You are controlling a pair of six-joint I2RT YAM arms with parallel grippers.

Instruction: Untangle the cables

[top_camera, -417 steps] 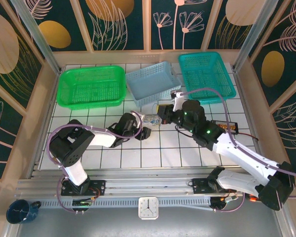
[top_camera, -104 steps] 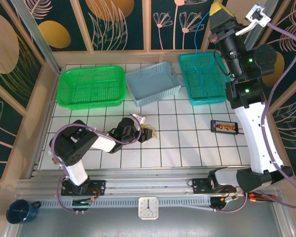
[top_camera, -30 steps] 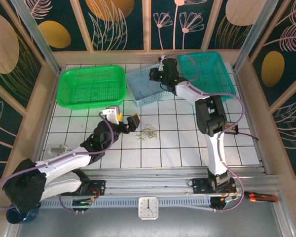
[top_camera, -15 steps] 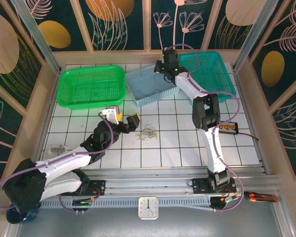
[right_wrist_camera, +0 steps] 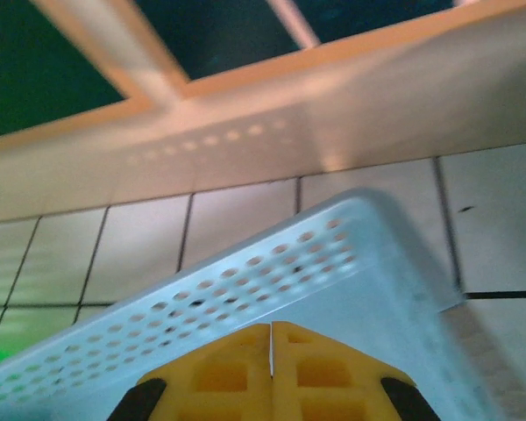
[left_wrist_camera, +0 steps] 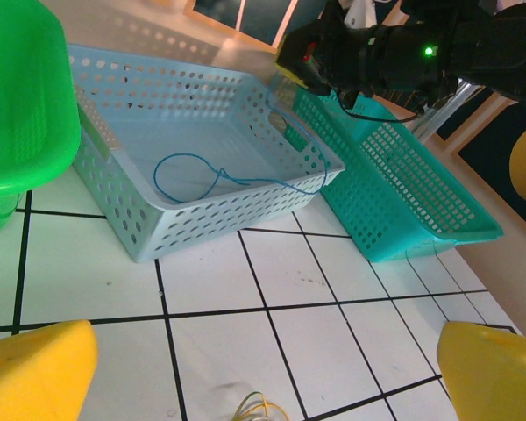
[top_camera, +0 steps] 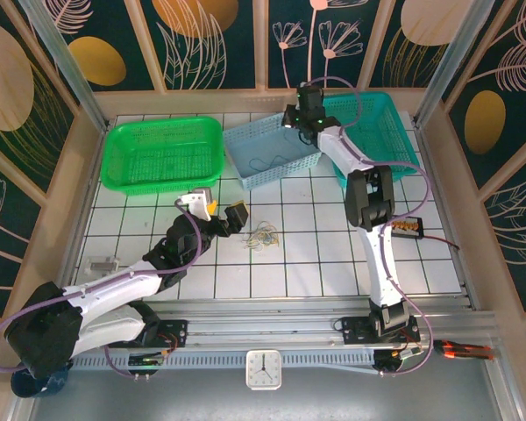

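Centre the open left gripper (top_camera: 223, 211) over one strand of the cables (top_camera: 263, 237); the closed right gripper (right_wrist_camera: 272, 338) hovers far.

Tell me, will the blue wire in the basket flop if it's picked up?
Probably floppy: the blue wire lies in loose loops. Likely very light, being so thin. It might snag on the holes of the basket.
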